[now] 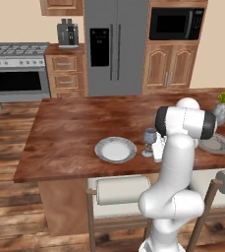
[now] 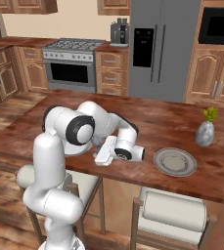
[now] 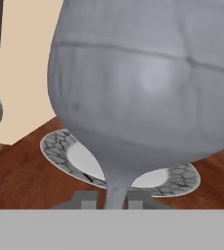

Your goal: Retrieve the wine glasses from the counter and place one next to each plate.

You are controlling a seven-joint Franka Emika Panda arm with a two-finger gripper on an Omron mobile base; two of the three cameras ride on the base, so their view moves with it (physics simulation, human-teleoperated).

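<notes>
Long wooden tabletop (image 1: 70, 133) carrying two plates (image 1: 115, 149) (image 1: 216, 143), wine glass (image 1: 150, 136) upright between them, just right of the left plate, stem between the tool's fingers but not gripped.

The white arm (image 1: 175, 162) rises from the lower right of the left base view, climbs to a dark-jointed elbow at centre right, then folds down and forward. In the right base view it rises from the lower left, bends at a big joint left of centre and reaches right along the middle of the frame, the forearm lying low and nearly level. The gripper (image 3: 115, 199) sits at bottom centre of the hand view, its two grey fingertips (image 3: 86, 199) narrowly set on either side of the glass's stem, not yet gripping it.
</notes>
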